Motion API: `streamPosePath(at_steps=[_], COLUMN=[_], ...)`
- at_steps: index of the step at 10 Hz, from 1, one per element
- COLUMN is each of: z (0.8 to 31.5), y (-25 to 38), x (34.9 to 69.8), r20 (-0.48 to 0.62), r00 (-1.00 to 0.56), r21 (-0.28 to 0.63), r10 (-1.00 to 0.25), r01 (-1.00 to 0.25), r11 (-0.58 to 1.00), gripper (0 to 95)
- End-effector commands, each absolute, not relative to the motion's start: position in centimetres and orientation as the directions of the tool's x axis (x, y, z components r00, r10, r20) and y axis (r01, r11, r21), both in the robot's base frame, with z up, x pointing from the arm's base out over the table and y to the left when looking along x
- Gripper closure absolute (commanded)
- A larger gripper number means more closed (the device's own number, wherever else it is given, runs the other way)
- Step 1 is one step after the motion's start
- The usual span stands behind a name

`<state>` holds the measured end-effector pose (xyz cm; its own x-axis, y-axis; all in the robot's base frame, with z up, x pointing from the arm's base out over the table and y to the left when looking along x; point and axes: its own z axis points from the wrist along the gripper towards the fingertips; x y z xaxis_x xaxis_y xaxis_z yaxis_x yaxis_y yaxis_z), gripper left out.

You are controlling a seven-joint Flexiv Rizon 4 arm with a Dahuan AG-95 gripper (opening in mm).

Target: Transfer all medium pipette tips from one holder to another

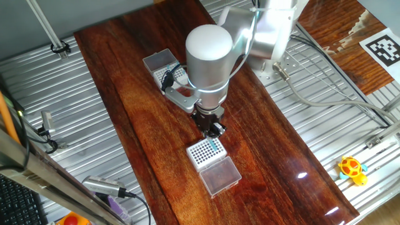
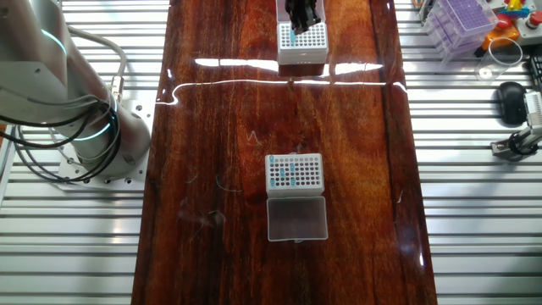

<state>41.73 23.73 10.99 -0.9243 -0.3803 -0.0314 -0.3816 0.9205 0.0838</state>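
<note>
A white holder stands under my gripper, with a short row of teal medium pipette tips along one edge; its clear lid lies open beside it. In the other fixed view this holder is at the far end, with the gripper low over its tips. The dark fingers look close together; whether they pinch a tip is hidden. A second white holder with scattered teal tips and an open lid sits mid-table. My arm partly hides that second holder.
The arm's base and cables stand on the ribbed metal beside the wooden board. A purple tip box and a black mouse lie off the board. A yellow toy and a marker tag sit nearby.
</note>
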Motion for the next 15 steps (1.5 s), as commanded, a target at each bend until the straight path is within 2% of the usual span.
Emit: streamPosePath(at_steps=[1, 3, 4, 8, 10, 12, 13, 15], z=[11.1, 11.1, 11.2, 11.3, 11.4, 11.8, 11.9, 11.9], y=[23.7, 23.3, 21.9, 13.2, 8.1, 5.6, 5.5, 5.5], x=[41.7, 41.6, 41.6, 41.5, 40.1, 38.9, 38.5, 38.5], r20=[-0.031, -0.028, -0.029, -0.025, -0.027, -0.014, -0.005, -0.015], r00=[-0.923, -0.922, -0.91, -0.838, -0.795, -0.785, -0.79, -0.837], r21=[0.087, 0.086, 0.087, 0.086, 0.083, 0.074, 0.068, 0.073], r10=[-0.383, -0.386, -0.414, -0.545, -0.605, -0.62, -0.613, -0.547], r01=[-0.385, -0.387, -0.415, -0.545, -0.605, -0.619, -0.612, -0.547], r11=[0.919, 0.918, 0.906, 0.834, 0.792, 0.782, 0.788, 0.834], gripper=[76.0, 76.0, 95.0, 95.0, 95.0, 95.0, 76.0, 76.0])
